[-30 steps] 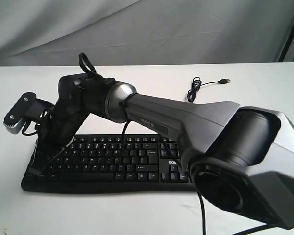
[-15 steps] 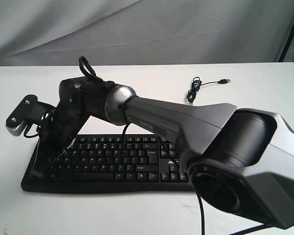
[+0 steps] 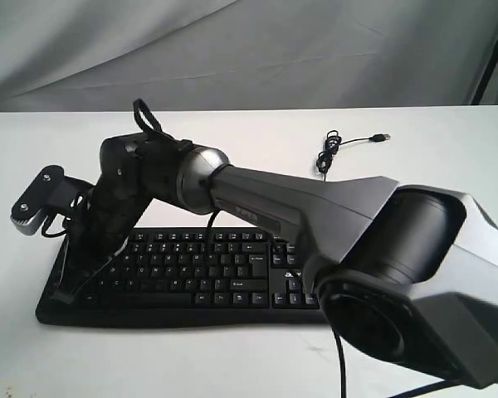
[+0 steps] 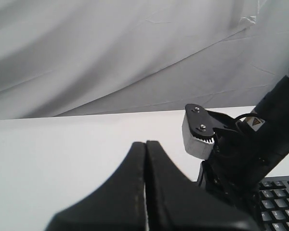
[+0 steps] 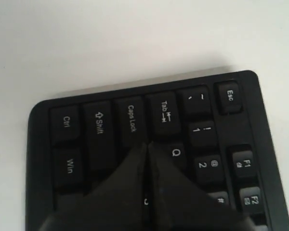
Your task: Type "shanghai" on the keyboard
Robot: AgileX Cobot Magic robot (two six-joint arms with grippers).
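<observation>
The black keyboard (image 3: 199,269) lies across the white table, with its number pad partly behind my right arm. My right arm reaches across to the keyboard's left end. My right gripper (image 3: 65,290) is shut there, tip pointing down at the keys. In the right wrist view the shut gripper (image 5: 147,144) covers the keys just beside Caps Lock (image 5: 130,119) and Q (image 5: 176,153) on the keyboard (image 5: 48,144); contact cannot be told. My left gripper (image 4: 145,143) is shut, holds nothing, and hovers over bare table, facing the right wrist. A keyboard corner (image 4: 279,202) shows there.
The keyboard's thin black USB cable (image 3: 328,153) lies coiled on the table behind the keyboard, plug end toward the right. A grey cloth backdrop (image 3: 249,50) hangs behind the table. The right arm's grey wrist camera (image 3: 35,199) juts out past the keyboard's left end.
The right wrist has sunk slightly and its shut fingers have come lower over the keyboard's left end. The keyboard has not moved.
</observation>
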